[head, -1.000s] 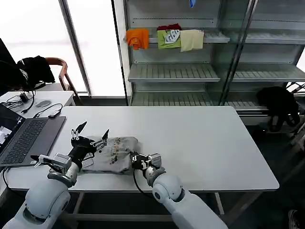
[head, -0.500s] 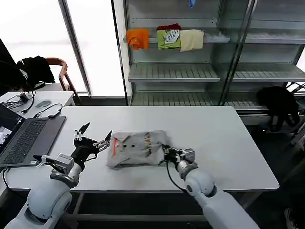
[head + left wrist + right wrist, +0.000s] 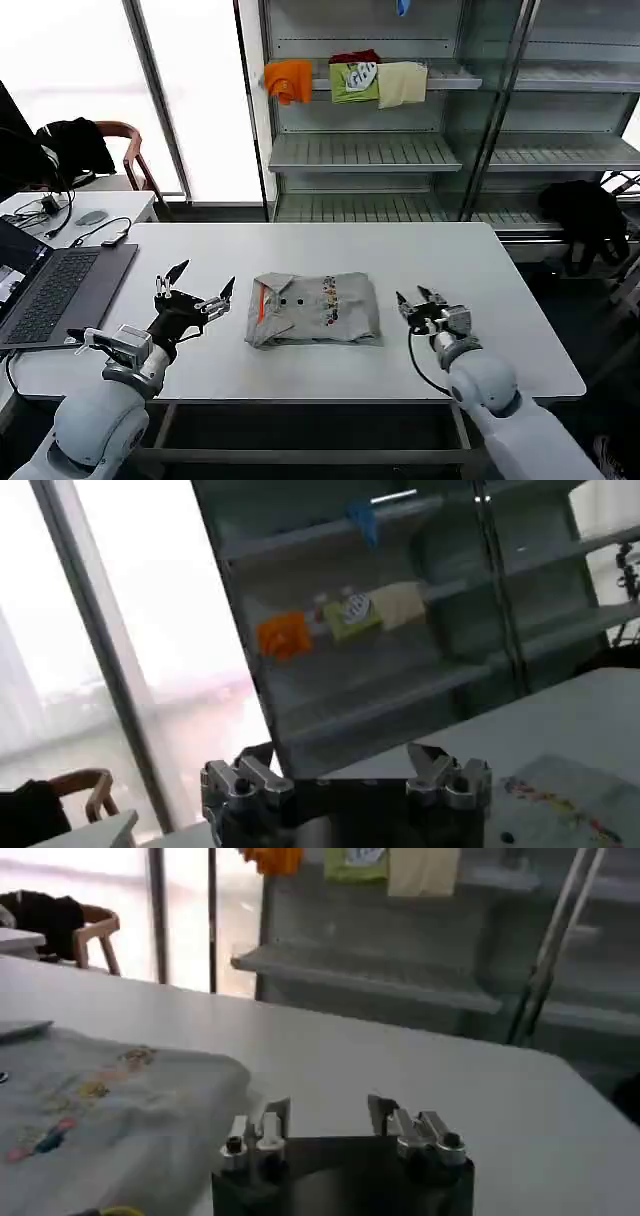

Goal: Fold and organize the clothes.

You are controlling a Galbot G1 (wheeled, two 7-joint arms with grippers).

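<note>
On the desk (image 3: pixel 480 260), folded shirt (image 3: pixel 315 308) lies between left tool (image 3: pixel 195 292) and right tool (image 3: pixel 425 306) (both spread, empty); square its edges gently.

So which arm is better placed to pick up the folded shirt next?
The right, which is lower and closer: the left gripper and right gripper both hover open beside the folded shirt.

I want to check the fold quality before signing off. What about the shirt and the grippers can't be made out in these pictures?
- Shirt: its underside and tucked-in sleeves are hidden by its own top layer, head view.
- Chest print: too small to read, head view; blurred in both wrist views.
- Shirt in the left wrist view: cut off by the picture's edge.
- Left gripper and right gripper: both open, off the shirt.
</note>
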